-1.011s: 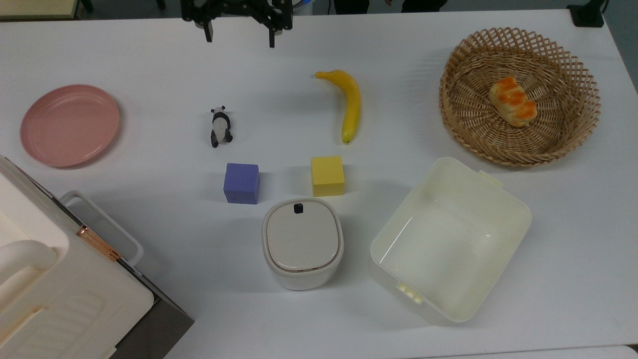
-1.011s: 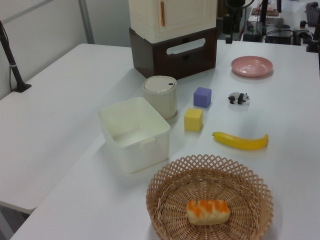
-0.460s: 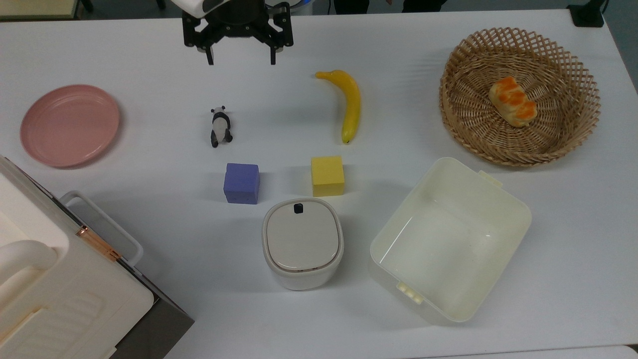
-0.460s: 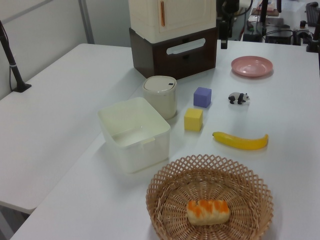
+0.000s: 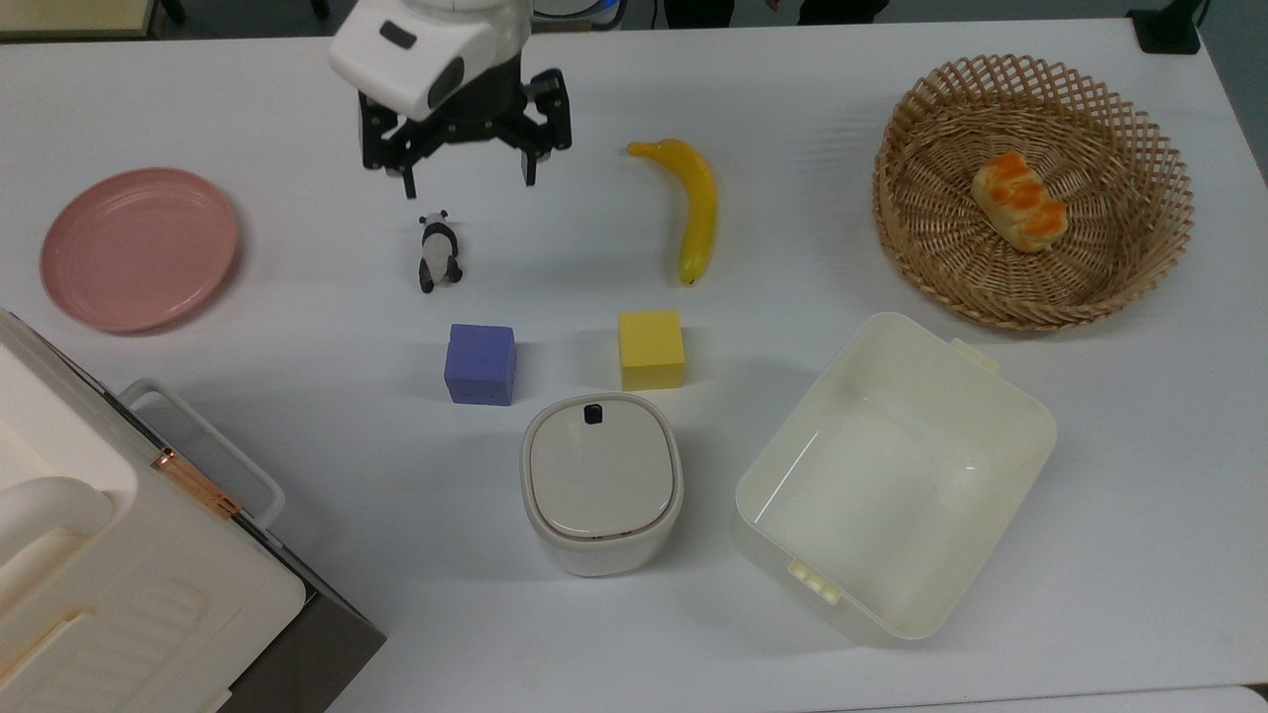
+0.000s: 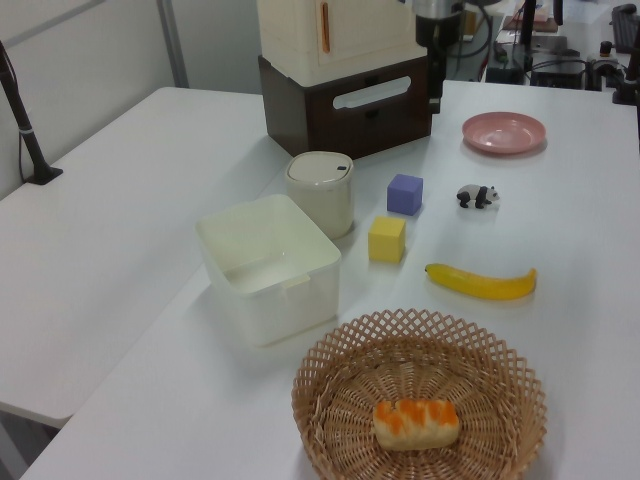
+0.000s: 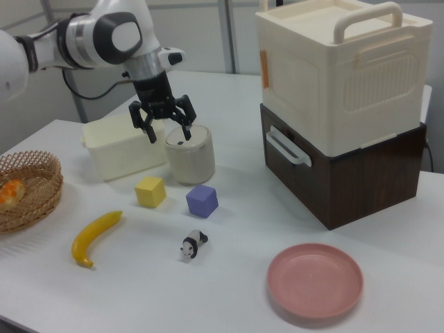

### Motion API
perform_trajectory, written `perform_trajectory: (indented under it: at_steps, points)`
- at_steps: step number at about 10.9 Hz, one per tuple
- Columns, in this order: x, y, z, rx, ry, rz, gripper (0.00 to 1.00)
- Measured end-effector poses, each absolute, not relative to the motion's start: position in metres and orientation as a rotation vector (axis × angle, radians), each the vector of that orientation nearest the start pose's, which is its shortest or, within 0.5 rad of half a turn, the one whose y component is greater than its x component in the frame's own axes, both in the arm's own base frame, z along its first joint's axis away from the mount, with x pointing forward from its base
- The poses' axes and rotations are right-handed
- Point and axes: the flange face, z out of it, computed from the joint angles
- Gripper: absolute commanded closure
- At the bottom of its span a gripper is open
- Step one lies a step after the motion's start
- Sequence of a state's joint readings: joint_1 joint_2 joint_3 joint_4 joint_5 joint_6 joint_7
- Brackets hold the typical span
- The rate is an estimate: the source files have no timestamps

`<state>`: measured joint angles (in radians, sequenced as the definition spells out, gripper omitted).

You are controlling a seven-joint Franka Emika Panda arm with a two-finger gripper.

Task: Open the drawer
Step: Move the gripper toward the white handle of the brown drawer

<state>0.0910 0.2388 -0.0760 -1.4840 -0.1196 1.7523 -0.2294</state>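
Note:
The drawer (image 7: pixel 326 182) is the dark brown lower box under a cream cabinet (image 7: pixel 333 66), with a white loop handle (image 7: pixel 287 147) on its front. It sits flush and shut, at the top view's lower left with its handle (image 5: pixel 210 448), and at the back of the left view (image 6: pixel 372 112). My gripper (image 5: pixel 468 182) hangs open and holds nothing. It is above the table just beyond the toy panda (image 5: pixel 437 252), well away from the handle. In the right view the gripper (image 7: pixel 168 134) shows in front of the lidded bin (image 7: pixel 189 154). In the left view the gripper (image 6: pixel 436 100) stands beside the cabinet's right corner.
A pink plate (image 5: pixel 139 248) lies at the top view's left; a purple cube (image 5: pixel 480 363), yellow cube (image 5: pixel 651 349) and banana (image 5: pixel 696 206) lie about the table's middle. A cream tub (image 5: pixel 1001 396) and a wicker basket (image 5: pixel 911 238) holding bread (image 5: pixel 1018 201) take up the top view's right.
The arm has come in from the table's far edge toward the panda, moving down the top view and slightly left. Its fingers have stayed open. Nothing else moved.

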Motion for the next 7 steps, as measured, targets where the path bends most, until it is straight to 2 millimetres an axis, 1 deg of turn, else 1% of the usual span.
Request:
perform_trajectory:
  at_steps: [2, 7]
  points:
    - [0.651, 0.003, 0.529, -3.258, -0.503, -0.087, 0.0]
    - [0.669, -0.019, 0.519, -3.265, -0.611, -0.209, 0.0]
